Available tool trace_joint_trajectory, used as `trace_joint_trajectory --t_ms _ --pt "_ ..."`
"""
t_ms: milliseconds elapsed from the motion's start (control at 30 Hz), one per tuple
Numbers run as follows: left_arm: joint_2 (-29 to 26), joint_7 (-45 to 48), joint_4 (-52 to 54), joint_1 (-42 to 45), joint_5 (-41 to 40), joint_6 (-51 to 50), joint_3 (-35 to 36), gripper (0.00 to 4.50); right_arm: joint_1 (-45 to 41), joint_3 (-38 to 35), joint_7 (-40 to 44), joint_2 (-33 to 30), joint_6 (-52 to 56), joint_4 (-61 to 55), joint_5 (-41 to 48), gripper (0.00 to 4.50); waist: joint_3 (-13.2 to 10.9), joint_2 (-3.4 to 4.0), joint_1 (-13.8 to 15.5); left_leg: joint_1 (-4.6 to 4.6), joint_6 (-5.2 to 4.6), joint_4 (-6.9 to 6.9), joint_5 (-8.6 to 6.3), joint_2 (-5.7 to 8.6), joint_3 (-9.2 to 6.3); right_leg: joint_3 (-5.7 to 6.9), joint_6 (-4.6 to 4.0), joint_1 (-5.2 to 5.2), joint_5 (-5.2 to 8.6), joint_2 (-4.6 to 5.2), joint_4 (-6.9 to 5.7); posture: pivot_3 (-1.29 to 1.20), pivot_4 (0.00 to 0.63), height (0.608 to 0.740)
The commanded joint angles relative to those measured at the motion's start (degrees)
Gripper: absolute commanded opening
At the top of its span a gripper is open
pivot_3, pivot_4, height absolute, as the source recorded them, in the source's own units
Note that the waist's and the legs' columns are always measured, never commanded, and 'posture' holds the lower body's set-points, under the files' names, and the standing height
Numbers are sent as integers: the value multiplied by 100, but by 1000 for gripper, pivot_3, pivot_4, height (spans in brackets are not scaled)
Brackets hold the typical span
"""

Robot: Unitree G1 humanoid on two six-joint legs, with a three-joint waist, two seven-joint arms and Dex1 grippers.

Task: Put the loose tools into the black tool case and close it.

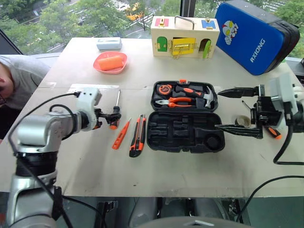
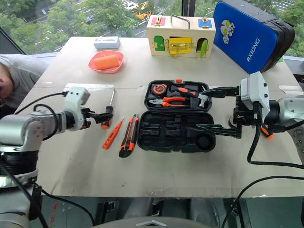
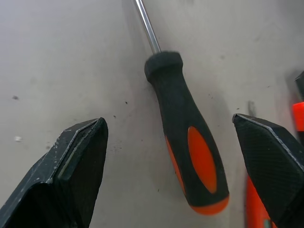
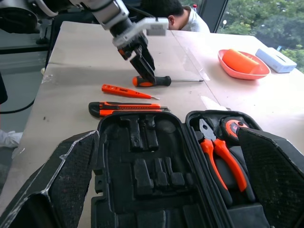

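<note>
Lengthwise, screwdriver (image 1: 115,114) on table (image 1: 95,161), shaft away from robot.

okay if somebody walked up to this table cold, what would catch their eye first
Probably the black tool case, lying open mid-table with orange-handled pliers in its far half and bare recesses in the near half. Next, the left gripper, fingers spread either side of a black-and-orange screwdriver, and the right gripper, open at the case's right edge.

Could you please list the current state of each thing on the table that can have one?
black tool case: open, near half's recesses empty.
Left gripper: open, over a screwdriver, not gripping.
Right gripper: open, empty, beside the case.
Utility knife: lying loose.
Tester screwdriver: lying loose.
</note>
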State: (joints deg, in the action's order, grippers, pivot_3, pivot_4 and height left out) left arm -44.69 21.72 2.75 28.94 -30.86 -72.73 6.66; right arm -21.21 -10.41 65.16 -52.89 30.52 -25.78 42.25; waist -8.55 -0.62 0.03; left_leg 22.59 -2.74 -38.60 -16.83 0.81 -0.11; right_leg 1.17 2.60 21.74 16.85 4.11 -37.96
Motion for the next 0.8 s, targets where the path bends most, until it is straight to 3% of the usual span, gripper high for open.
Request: trace_joint_trajectory --t_ms 33,100,300,467,567,667,800 --pt "113 47 -443 72 267 294 -91 4246 -1 -81 -20 19 -93 -230 70 4496 2 2 21 0 1 -2 0 0 -1 2 0 0 0 0 -2 0 150 735" --pt "171 70 -711 44 381 404 -102 3722 13 -89 -24 29 -93 -251 75 4500 8 13 60 -2 3 -8 2 0 -4 4 0 -2 0 0 -7 0 150 735" --pt "216 171 -1179 98 539 784 62 1085 130 -125 17 27 -160 -236 19 4500 13 18 67 -7 6 -44 4 0 -14 9 0 -10 0 1 -41 0 150 735" --pt "-32 649 -1230 440 487 1411 191 1067 439 -192 49 -34 -237 -269 -56 4500 10 15 42 -14 11 -48 7 -1 -16 7 -3 -7 1 2 -74 0 150 735" --pt "-564 2087 -1064 1046 482 2314 -212 1067 771 -346 56 -141 -222 -138 -149 4500 -20 -38 65 10 18 -53 11 -1 -29 18 -5 14 2 0 -80 0 150 735" --pt "-847 3336 -794 1364 432 2849 -643 1067 995 -503 63 -217 -232 -63 -175 4500 -23 -41 104 42 18 -68 11 3 -38 31 -3 24 1 5 -54 0 150 735" --pt "-742 4969 -715 1967 954 3899 -1857 1067 1574 -867 30 -300 -391 29 -466 4500 -19 -32 138 41 9 -64 6 8 -49 53 -2 -15 0 5 3 0 150 735"
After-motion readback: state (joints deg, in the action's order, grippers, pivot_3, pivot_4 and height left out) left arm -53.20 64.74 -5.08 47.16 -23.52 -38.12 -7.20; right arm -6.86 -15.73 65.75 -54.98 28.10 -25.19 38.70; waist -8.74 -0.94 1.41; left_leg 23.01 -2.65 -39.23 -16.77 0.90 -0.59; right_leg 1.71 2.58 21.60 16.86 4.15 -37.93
